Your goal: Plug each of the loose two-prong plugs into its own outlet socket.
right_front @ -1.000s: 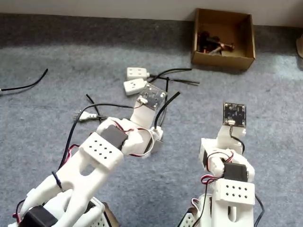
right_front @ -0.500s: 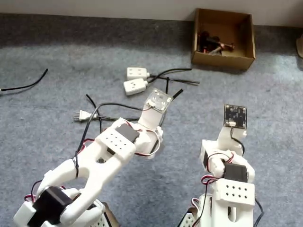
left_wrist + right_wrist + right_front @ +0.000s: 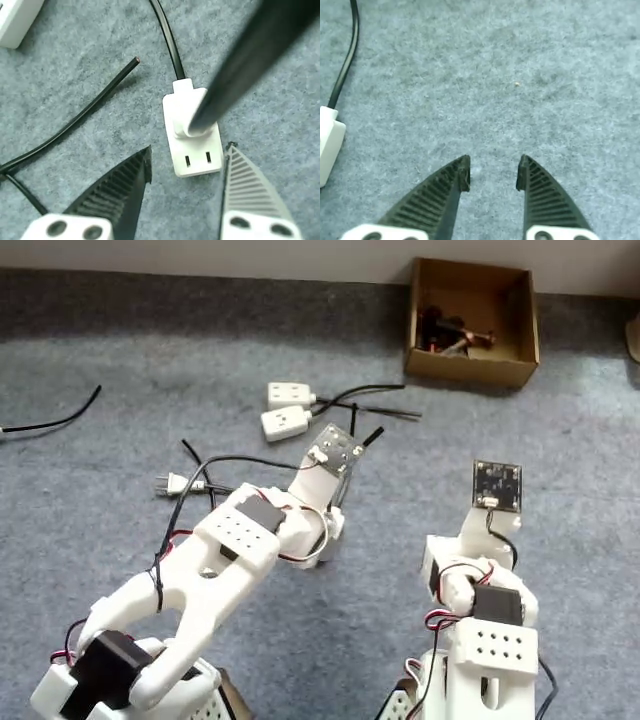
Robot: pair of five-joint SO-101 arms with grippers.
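the left gripper [image 3: 188, 149] is hidden in the high view beneath its own wrist board. its wrist view shows the jaws spread wide, one on each side of a white outlet socket [image 3: 192, 135] lying flat on the carpet [image 3: 75, 65] near its middle, slots toward the gripper. whether either jaw touches it cannot be told. a blurred black cable [image 3: 245, 55] close to the lens covers part of that socket's body. a cut cable end [image 3: 135, 61] lies near it, and a socket corner [image 3: 15, 17] is cut off by the frame. farther toward the carpet's far edge, an upper socket [image 3: 290, 394] and a lower socket [image 3: 285, 422] lie just beside each other. the two-prong plug [image 3: 172, 483] lies loose left of the middle, its lead running under the left arm. the right gripper [image 3: 492, 172] hangs over plain carpet with jaws apart, holding nothing. a white block [image 3: 327, 145] with a black lead is cut off beside it, too little to identify. a cardboard box [image 3: 470, 325] sits by the far right corner, its contents hard to make out. open carpet stretches between it and the right arm. a stray cable [image 3: 50, 422] runs off the left edge.
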